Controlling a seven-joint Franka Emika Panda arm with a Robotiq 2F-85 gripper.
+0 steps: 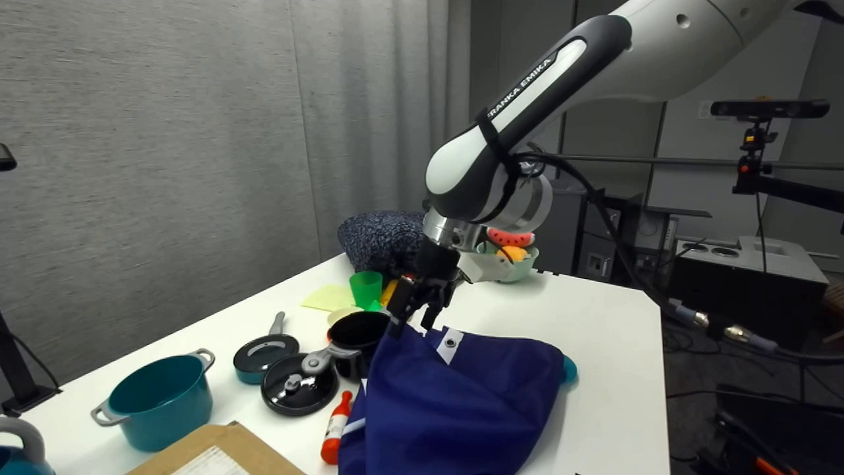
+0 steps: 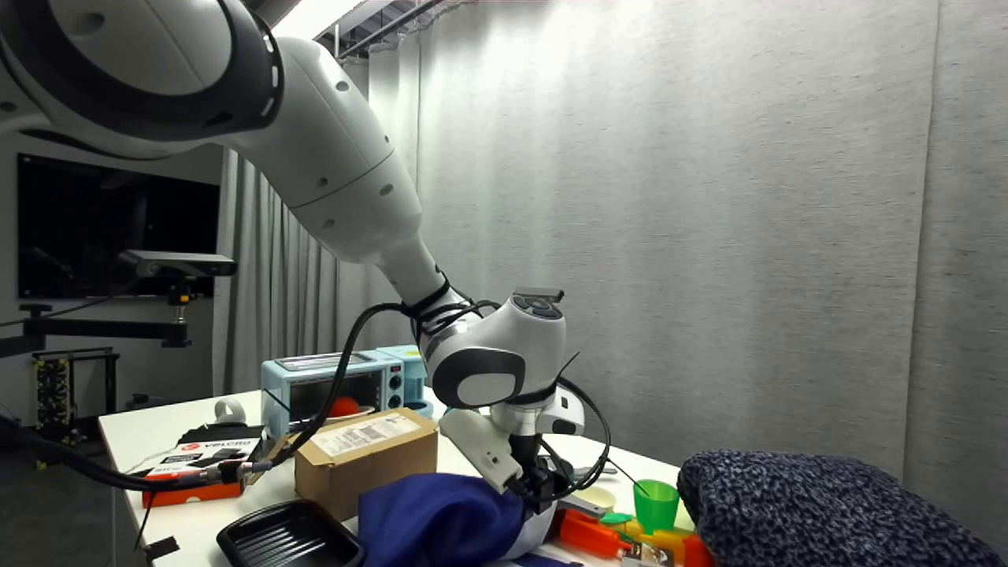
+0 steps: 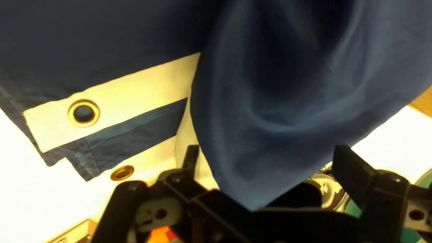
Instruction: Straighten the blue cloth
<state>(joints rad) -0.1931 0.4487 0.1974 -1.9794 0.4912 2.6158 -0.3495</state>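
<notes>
Robotiq gripper (image 1: 413,322): jaws standing wide apart | royal-blue cloth (image 1: 461,402): rumpled, lower middle of an exterior view, just below | and look, wrist view, lower centre: its pointed tip (image 3: 251,182) shows between them!

The blue cloth (image 2: 441,516) bunches in front and right of the cardboard box (image 2: 374,468); behind it, a toaster oven (image 2: 364,384).

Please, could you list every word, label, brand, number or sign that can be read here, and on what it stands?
"FRANKA EMIKA": on the robot arm; first letter unclear.
"VELCRO": on the orange-and-white box; anything smaller there is unreadable.
Cardboard box: white label, too blurred to read.
Red bottle: marks too small to read.
Blue cloth: no text visible.
</notes>
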